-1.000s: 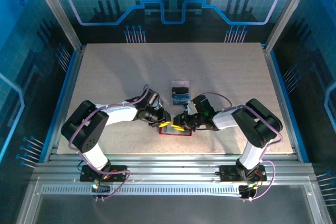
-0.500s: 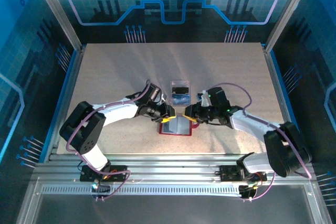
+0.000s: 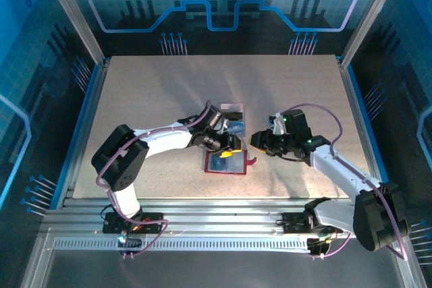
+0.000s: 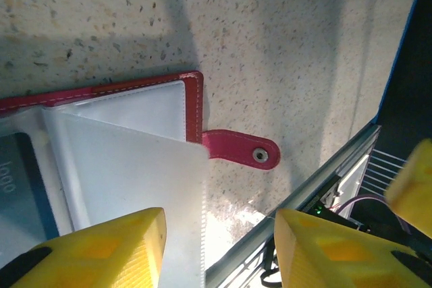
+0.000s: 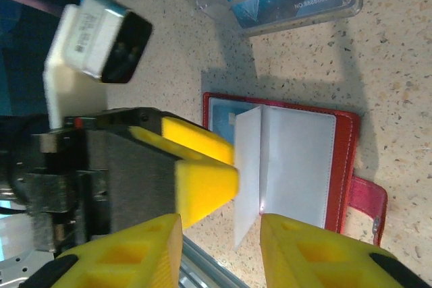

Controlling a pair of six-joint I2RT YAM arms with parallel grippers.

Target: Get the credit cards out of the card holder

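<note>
Where the top view puts the open card holder (image 3: 231,164) at lower centre, the left gripper (image 3: 227,153) hangs over it and the right gripper (image 3: 256,141) sits just right of it; in the left wrist view the yellow fingers (image 4: 101,247) stand spread and empty, with a greyish credit card (image 4: 17,180) tucked in a pocket at the left edge. The right wrist view shows its fingers (image 5: 317,254) apart too, holding nothing; the cards are probably light, stiff and slick, so pinch an exposed edge
</note>
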